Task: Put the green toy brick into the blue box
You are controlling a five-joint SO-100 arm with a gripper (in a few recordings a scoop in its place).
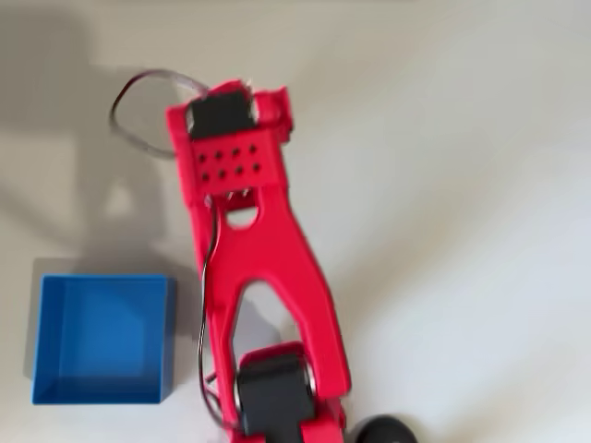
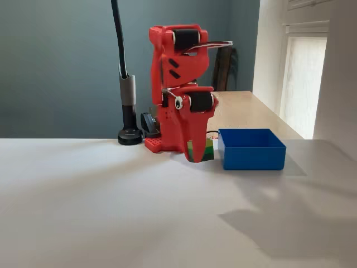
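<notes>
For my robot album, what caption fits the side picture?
Red robot arm holds up a small lime-green plastic brick beside the square bright-blue plastic box.

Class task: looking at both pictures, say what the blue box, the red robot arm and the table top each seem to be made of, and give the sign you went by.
Blue box: likely plastic, judging by its thin, even walls, uniform bright colour and smooth faces. Red robot arm: probably moulded or printed plastic; flat matte red panels with a neat grid of holes, black motor blocks set in. Table top: smooth, pale, matte surface, perhaps laminate; the pictures leave that open.
</notes>
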